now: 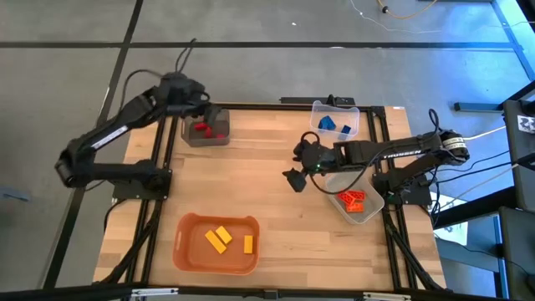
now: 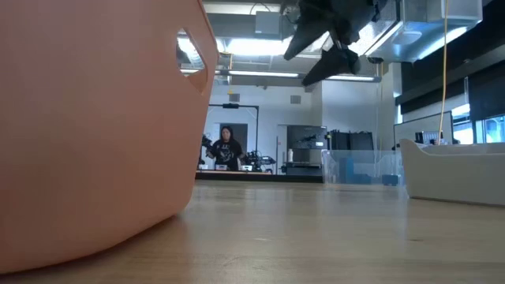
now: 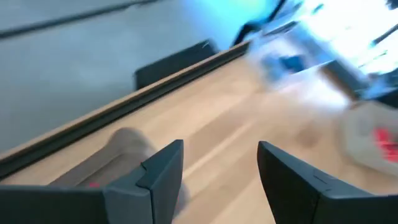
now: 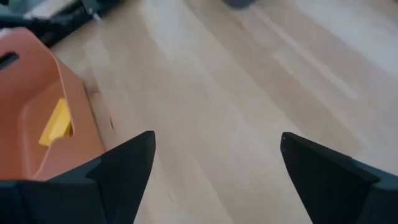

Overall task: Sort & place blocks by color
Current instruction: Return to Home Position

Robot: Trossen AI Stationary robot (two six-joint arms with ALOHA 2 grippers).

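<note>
Red blocks [image 1: 207,130] lie in a dark bin [image 1: 191,138] at the far left. Blue blocks [image 1: 334,125] lie in a clear bin [image 1: 316,107] at the far right. Orange-red blocks [image 1: 353,201] lie in a pale bin [image 1: 376,199] at the right. Three yellow blocks [image 1: 219,239] lie in an orange bin [image 1: 180,247] at the near edge. My left gripper [image 1: 203,107] is open and empty above the dark bin's far side, its fingers [image 3: 165,174] spread. My right gripper [image 1: 295,165] hovers open and empty above the table's middle and also shows in the low view [image 2: 316,55].
The orange bin [image 2: 87,118] fills the low view's left. The clear bin [image 2: 359,167] and the pale bin [image 2: 458,173] stand to the right. Bare wooden table [image 1: 267,176] lies between the bins. A person [image 2: 226,148] stands far back in the room.
</note>
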